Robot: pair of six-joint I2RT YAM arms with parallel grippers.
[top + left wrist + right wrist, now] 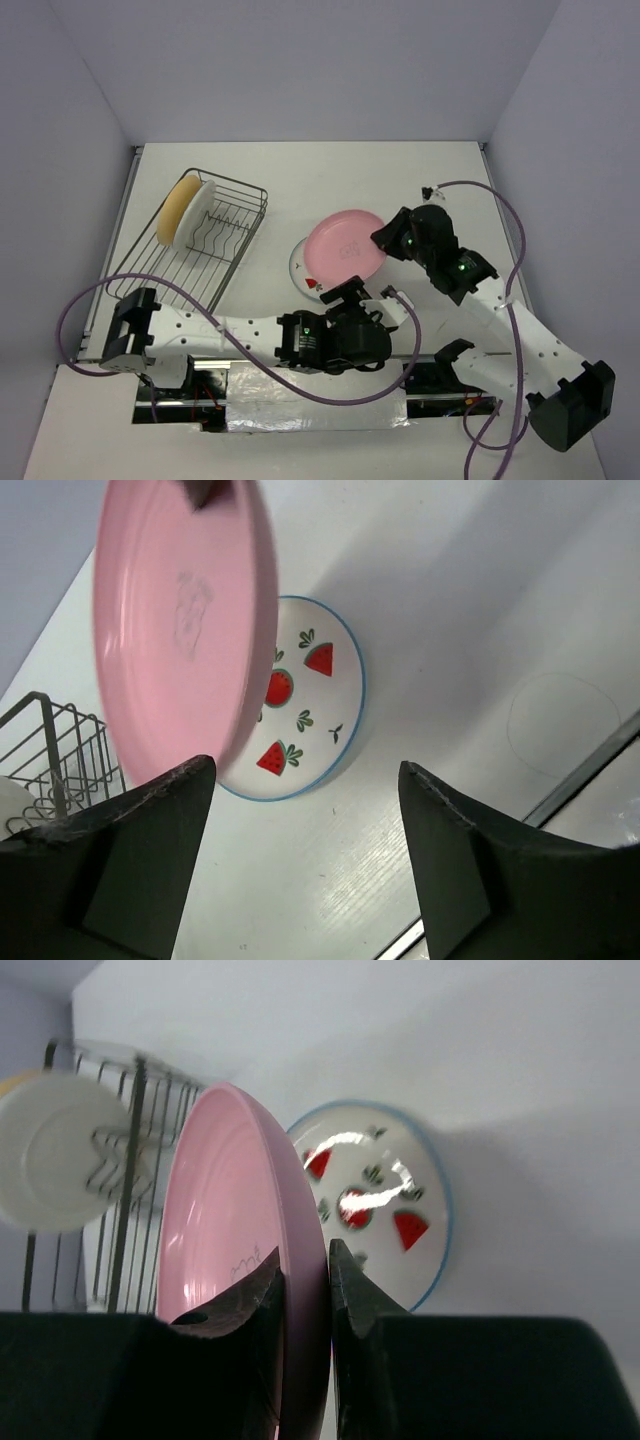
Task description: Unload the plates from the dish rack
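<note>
My right gripper [381, 238] [305, 1260] is shut on the rim of a plain pink plate [343, 247] [230, 1210], which it holds tilted on edge above the table. Under it, flat on the table, lies a white plate with red fruit marks [302, 272] [315, 695] [385, 1195]. My left gripper [368, 296] [305, 770] stands open just in front of both plates, with only bare table between its fingers; the pink plate [180, 620] shows past its left finger. The dark wire dish rack [215, 250] [135, 1150] holds a tan-yellow plate [176, 208] and a white plate [200, 203] [55, 1165] upright at its far end.
The rack's near half has bare bars [60, 745]. Purple cables loop from both arms over the table's front edge [90, 300]. The white enclosure walls close the table in at back, left and right.
</note>
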